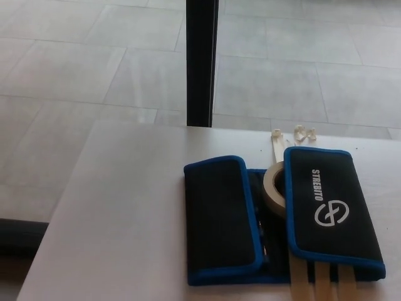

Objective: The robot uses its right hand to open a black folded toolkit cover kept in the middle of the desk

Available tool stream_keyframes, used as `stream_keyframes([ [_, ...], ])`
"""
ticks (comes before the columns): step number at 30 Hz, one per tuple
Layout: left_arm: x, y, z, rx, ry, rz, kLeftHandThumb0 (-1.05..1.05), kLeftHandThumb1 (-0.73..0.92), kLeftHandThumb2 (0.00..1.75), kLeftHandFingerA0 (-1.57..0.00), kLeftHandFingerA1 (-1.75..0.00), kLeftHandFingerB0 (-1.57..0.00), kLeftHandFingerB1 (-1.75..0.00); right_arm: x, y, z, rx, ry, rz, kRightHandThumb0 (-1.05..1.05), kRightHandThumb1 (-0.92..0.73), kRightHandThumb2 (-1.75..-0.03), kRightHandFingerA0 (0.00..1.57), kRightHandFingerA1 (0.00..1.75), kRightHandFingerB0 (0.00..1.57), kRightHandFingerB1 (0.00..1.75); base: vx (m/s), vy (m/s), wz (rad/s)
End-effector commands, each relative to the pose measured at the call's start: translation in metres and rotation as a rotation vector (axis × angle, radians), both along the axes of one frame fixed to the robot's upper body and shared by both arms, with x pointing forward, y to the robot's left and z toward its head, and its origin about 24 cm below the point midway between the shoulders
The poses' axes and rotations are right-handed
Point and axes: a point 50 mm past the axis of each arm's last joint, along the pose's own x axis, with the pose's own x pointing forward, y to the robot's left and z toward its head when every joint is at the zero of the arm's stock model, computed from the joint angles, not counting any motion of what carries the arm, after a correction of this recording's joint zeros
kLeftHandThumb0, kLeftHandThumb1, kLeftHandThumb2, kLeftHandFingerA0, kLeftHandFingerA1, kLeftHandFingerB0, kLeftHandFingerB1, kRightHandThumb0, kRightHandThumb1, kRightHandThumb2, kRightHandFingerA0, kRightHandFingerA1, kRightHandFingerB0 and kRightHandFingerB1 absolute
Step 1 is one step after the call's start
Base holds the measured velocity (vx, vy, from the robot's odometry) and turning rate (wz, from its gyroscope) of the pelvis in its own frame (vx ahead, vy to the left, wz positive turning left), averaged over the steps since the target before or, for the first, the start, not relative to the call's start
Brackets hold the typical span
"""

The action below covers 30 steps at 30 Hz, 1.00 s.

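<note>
A black toolkit cover [219, 216] with blue trim lies on the white desk [119, 213], right of centre in the head view. Its left flap is folded in over the middle. Its right flap [329, 210], printed with a white logo, is also folded in and lifted slightly by a roll of beige tape [274, 191] lying flat partly under its edge. Between the flaps a narrow strip of the inside shows. Neither of my hands appears in the picture.
Several beige straps [326, 285] stick out below the cover at the desk's front edge. White ties [304, 132] lie at the desk's far edge behind the cover. A black post [202, 63] rises behind the desk over a grey tiled floor.
</note>
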Motion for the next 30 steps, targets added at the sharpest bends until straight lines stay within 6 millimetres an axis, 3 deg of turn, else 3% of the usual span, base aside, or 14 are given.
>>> stream_keyframes([
  [1,-0.003,0.031,0.021,-0.085,-0.127,0.233,-0.72,0.7,0.61,-0.55,-0.71,-0.46,-0.5,-0.015,-0.037,0.028,0.116,-0.294,-0.421,-0.67,-0.74,-0.62,0.78,0.99,0.45,0.71,0.0,0.0,0.0],
  [6,-0.011,0.034,0.021,-0.076,-0.114,0.242,-0.73,0.71,0.6,-0.52,-0.67,-0.44,-0.48,-0.017,-0.037,0.027,0.119,-0.268,-0.408,-0.67,-0.81,-0.64,0.6,0.96,0.32,0.66,0.0,0.0,0.0],
  [7,-0.011,0.034,0.021,-0.084,-0.126,0.249,-0.71,0.53,0.95,-0.5,-0.72,-0.37,-0.58,-0.018,-0.037,0.026,0.127,-0.27,-0.417,-0.68,-0.83,-0.65,0.56,0.97,0.27,0.68,0.0,0.0,0.0],
  [8,-0.01,0.033,0.021,-0.092,-0.14,0.25,-0.73,0.71,0.61,-0.53,-0.69,-0.44,-0.48,-0.021,-0.039,0.026,0.138,-0.265,-0.451,-0.67,-0.81,-0.65,0.62,1.16,0.38,0.73,0.0,0.0,0.0],
  [13,-0.007,0.032,0.02,-0.093,-0.132,0.254,-0.72,0.71,0.6,-0.54,-0.68,-0.47,-0.48,-0.026,-0.045,0.029,0.197,-0.286,-0.611,-0.61,-0.81,-0.63,0.57,1.18,0.36,0.72,0.0,0.0,0.0],
  [14,-0.007,0.032,0.02,-0.1,-0.132,0.255,-0.73,0.7,0.61,-0.52,-0.68,-0.44,-0.49,-0.029,-0.049,0.034,0.171,-0.278,-0.691,-0.58,-0.8,-0.69,0.79,1.52,0.44,0.85,0.0,0.0,0.0],
  [19,-0.012,0.032,0.018,-0.104,-0.132,0.257,-0.75,0.69,0.61,-0.52,-0.68,-0.44,-0.48,-0.036,-0.058,0.042,0.223,-0.335,-0.829,-0.58,-0.88,-0.67,0.6,1.63,0.38,1.01,0.0,0.0,0.0],
  [20,-0.013,0.032,0.017,-0.101,-0.134,0.259,-0.76,0.7,0.61,-0.53,-0.68,-0.44,-0.48,-0.036,-0.059,0.044,0.227,-0.346,-0.892,-0.58,-0.85,-0.66,0.95,1.68,0.52,1.04,0.0,0.0,0.0],
  [22,-0.013,0.032,0.017,-0.1,-0.13,0.265,-0.77,0.56,0.98,-0.51,-0.69,-0.37,-0.56,-0.033,-0.066,0.057,0.261,-0.445,-1.035,-0.57,-0.87,-0.58,0.38,1.45,0.33,1.06,0.0,0.0,0.0],
  [24,-0.012,0.031,0.017,-0.105,-0.132,0.269,-0.73,0.7,0.62,-0.53,-0.67,-0.42,-0.47,-0.026,-0.071,0.067,0.232,-0.51,-1.045,-0.61,-0.75,-0.58,0.54,1.67,0.18,0.98,0.0,0.0,0.0],
  [25,-0.011,0.031,0.017,-0.106,-0.136,0.27,-0.73,0.7,0.6,-0.52,-0.65,-0.43,-0.47,-0.017,-0.075,0.078,0.228,-0.591,-1.03,-0.67,-0.74,-0.62,0.95,1.75,0.0,0.93,0.0,0.0,0.0],
  [27,-0.01,0.031,0.018,-0.111,-0.146,0.285,-0.7,0.53,0.95,-0.52,-0.7,-0.39,-0.58,-0.001,-0.079,0.094,0.13,-0.569,-0.886,-0.7,-0.75,-0.67,1.19,1.66,0.3,0.9,0.0,0.0,0.0],
  [28,-0.01,0.031,0.018,-0.104,-0.139,0.275,-0.71,0.55,0.97,-0.52,-0.7,-0.39,-0.57,0.01,-0.08,0.105,0.117,-0.622,-0.861,-0.69,-0.73,-0.62,0.9,1.67,0.34,1.32,0.0,0.0,0.0],
  [30,-0.009,0.032,0.019,-0.09,-0.122,0.256,-0.71,0.54,0.97,-0.52,-0.7,-0.39,-0.58,0.033,-0.08,0.129,0.101,-0.747,-0.737,-0.67,-0.74,-0.67,0.68,1.68,0.27,1.08,0.0,0.0,0.0],
])
